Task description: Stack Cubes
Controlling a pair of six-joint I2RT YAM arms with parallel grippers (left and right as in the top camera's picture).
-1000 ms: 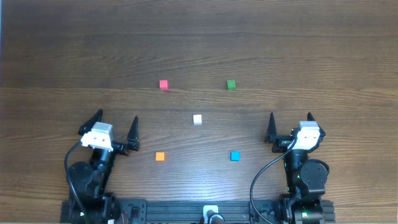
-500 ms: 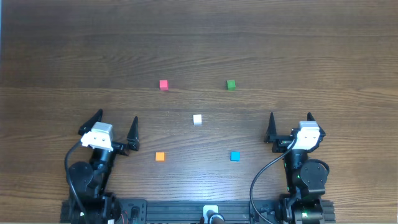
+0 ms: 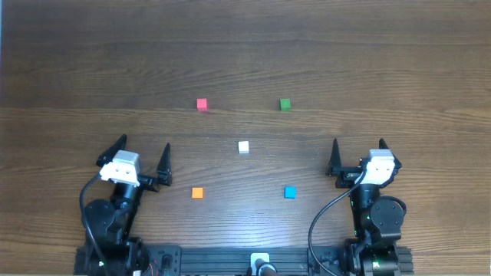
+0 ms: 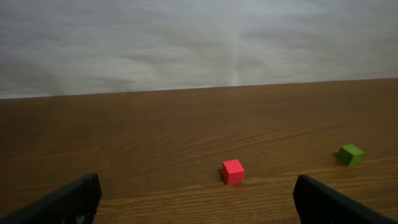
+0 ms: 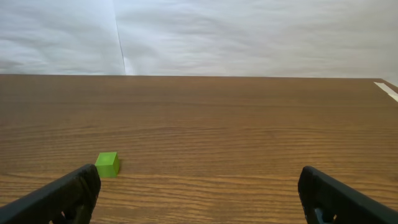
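Cubes lie scattered, each apart from the others, between two robot arms. The left gripper [image 3: 145,142], fingers spread wide and holding nothing, sits near the front; an orange cube [image 3: 198,193] lies just to its right and a pink cube [image 3: 202,104] farther out. A white cube [image 3: 244,147] sits mid-table, followed by a blue cube [image 3: 290,192] near the front and a green cube [image 3: 285,104] beyond it. The right gripper [image 3: 357,142], likewise splayed and empty, stands right of the blue cube. The wooden table [image 3: 245,46] runs back to a pale wall [image 4: 186,43].

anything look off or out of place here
Nothing stands out. The pink cube, green cube, white cube, orange cube and blue cube sit flat and apart, none stacked; the left claw and right claw are open and empty.
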